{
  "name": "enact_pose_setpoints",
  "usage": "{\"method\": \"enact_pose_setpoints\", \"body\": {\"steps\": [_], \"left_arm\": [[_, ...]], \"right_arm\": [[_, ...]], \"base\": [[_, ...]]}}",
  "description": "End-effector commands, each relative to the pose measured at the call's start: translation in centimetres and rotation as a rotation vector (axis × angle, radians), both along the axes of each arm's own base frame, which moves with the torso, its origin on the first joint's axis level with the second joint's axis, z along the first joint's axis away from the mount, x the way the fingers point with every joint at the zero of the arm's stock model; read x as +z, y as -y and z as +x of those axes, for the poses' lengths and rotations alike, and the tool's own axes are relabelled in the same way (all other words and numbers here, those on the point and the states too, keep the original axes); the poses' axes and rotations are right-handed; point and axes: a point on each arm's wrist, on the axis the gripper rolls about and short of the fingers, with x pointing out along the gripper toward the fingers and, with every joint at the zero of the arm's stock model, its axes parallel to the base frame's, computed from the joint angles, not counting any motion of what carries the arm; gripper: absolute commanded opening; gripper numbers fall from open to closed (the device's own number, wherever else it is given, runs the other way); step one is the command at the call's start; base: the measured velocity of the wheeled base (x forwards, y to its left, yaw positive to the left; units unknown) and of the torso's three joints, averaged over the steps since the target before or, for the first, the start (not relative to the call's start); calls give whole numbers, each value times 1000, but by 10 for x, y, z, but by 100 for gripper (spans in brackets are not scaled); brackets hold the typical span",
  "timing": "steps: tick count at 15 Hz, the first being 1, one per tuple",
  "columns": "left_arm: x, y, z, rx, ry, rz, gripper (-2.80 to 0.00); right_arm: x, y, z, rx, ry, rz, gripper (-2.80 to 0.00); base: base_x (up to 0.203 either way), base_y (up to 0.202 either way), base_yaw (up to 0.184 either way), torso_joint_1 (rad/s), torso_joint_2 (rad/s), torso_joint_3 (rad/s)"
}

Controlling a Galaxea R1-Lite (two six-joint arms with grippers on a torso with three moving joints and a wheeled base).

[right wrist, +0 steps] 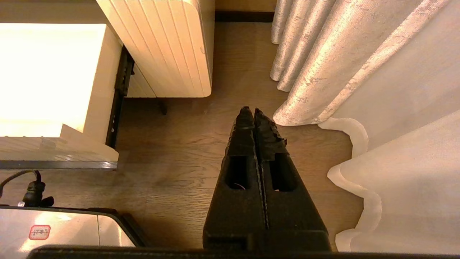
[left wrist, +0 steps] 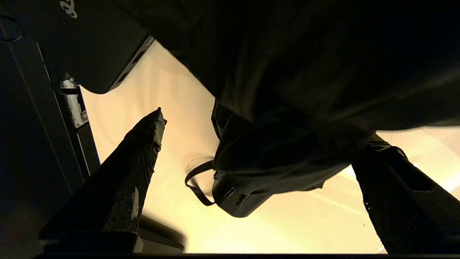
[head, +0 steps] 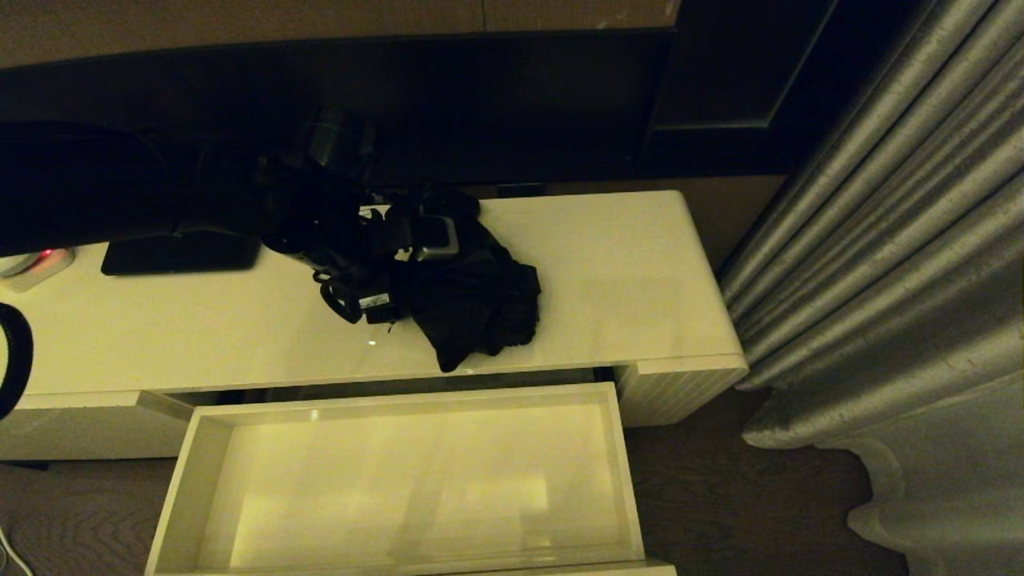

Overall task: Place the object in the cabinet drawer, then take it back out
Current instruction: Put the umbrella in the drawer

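The black folding umbrella (head: 472, 300) lies on the cream cabinet top (head: 624, 280), its bunched fabric spread toward the front edge. Its short handle (left wrist: 233, 196) and thin strap loop (left wrist: 196, 183) rest on the surface. My left gripper (head: 400, 256) is down over the umbrella and open (left wrist: 264, 124). One finger (left wrist: 136, 162) stands well clear of the handle; the other finger (left wrist: 395, 187) is against the fabric. Below, the cabinet drawer (head: 632, 480) is pulled out, its pale inside bare. My right gripper (right wrist: 250, 109) hangs shut over the wooden floor.
A flat black device (head: 180, 252) lies at the back left of the top, and a small white thing with a red light (head: 32, 264) sits at the far left. Grey curtains (head: 880, 240) hang to the right. The ribbed cabinet end (right wrist: 165, 46) is near my right gripper.
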Motion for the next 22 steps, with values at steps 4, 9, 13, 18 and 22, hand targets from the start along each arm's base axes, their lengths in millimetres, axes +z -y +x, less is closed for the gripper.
{"method": "enact_pose_setpoints", "body": {"steps": [4,9,13,18,22], "left_arm": [[-4,2,6,0,11,-3,-280],[-3,1,5,-2,12,-5,-280],[-1,1,2,-7,12,-4,-280],[11,-3,-12,-14,30,-18,-280],[29,-9,-30,-19,71,-47,-280]], "right_arm": [[0,0,0,1,0,0,-280],[0,0,0,1,0,0,-280],[0,0,0,1,0,0,-280],[0,0,0,1,0,0,-280],[0,0,0,1,0,0,-280]], "base": [[0,0,0,0,0,0],[0,0,0,0,0,0],[0,0,0,0,0,0],[0,0,0,0,0,0],[0,0,0,0,0,0]]}}
